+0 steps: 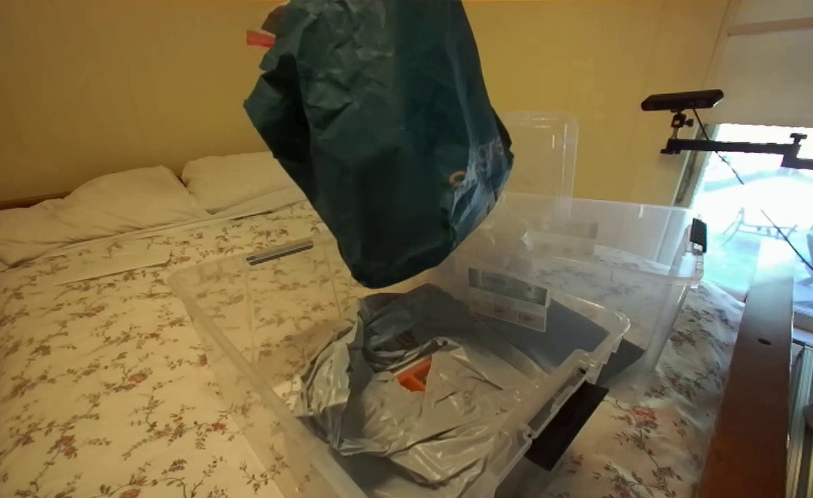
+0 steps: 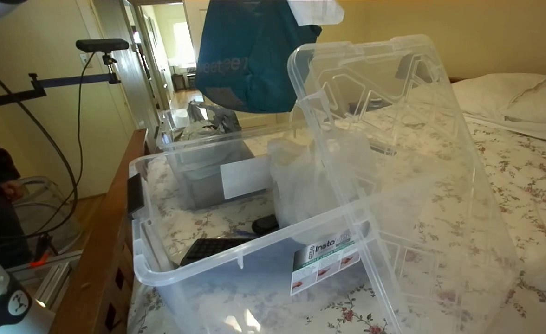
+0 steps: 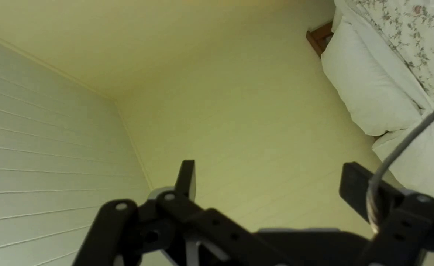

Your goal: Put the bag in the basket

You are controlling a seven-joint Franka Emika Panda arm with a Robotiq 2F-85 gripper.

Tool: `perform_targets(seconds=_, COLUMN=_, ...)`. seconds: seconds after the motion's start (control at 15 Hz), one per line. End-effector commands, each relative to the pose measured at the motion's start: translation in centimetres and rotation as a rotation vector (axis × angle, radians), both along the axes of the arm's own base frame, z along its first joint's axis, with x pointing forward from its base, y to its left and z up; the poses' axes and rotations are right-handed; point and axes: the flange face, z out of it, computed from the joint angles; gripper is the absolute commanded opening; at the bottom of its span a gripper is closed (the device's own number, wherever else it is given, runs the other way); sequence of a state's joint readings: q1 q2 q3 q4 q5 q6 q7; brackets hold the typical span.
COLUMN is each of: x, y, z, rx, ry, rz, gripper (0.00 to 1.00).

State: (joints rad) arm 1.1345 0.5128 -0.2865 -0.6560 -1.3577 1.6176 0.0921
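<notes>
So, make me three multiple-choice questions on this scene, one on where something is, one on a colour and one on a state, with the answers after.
1. Where is the dark green bag?
A) On the pillows
B) Up in the air
C) On the floor

2. What colour is the crumpled plastic in the bin, with an orange item among its folds?
A) Yellow
B) Pink
C) Grey

3. How do the fingers stand?
A) Spread apart
B) Pressed together
C) Crossed

Answers:
1 B: both exterior views show its lower end raised off the bed.
2 C: its folds look grey in an exterior view.
3 A: the wrist view shows the wall through the wide gap between them.
</notes>
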Motion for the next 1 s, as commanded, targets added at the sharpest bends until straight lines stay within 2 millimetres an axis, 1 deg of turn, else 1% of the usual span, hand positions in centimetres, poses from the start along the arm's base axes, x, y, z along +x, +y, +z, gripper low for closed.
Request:
perform_targets(seconds=0.0, x=-2.1, y=-4.2, z=4.7, rx=0.045, ry=-0.057, rz=-0.123, gripper=1.00)
perform_targets(seconds=0.13, x=-2.4, y=-7.3, z=5.8, rx=0.109, ry=-0.035, rz=-0.218, gripper=1.00)
perform_targets(seconds=0.2, x=-3.0, y=-9.4, z=6.6, rx=0.143, ry=-0.021, rz=-0.292, gripper=1.00)
perform_targets(seconds=0.33, x=-3.8, y=-12.8, z=7.5, rx=0.198, ry=-0.001, rz=-0.413, gripper=1.00)
perform_targets(seconds=0.53, x=-5.0, y=-17.0, z=8.6, rx=0.270, ry=0.012, rz=-0.557, gripper=1.00)
perform_targets(seconds=0.67, x=-5.4, y=-19.3, z=9.2, rx=0.321, ry=0.017, rz=-0.619, gripper=1.00)
perform_targets(seconds=0.73, x=-5.6, y=-20.1, z=9.3, rx=0.349, ry=0.015, rz=-0.637, gripper=1.00)
perform_targets(seconds=0.8, x=-5.7, y=-20.1, z=9.7, rx=0.361, ry=0.003, rz=-0.608, gripper=1.00)
perform_targets(seconds=0.87, x=-5.5, y=-19.5, z=9.7, rx=0.362, ry=-0.010, rz=-0.585, gripper=1.00)
perform_targets(seconds=0.93, x=-5.2, y=-18.5, z=9.2, rx=0.351, ry=-0.021, rz=-0.571, gripper=1.00)
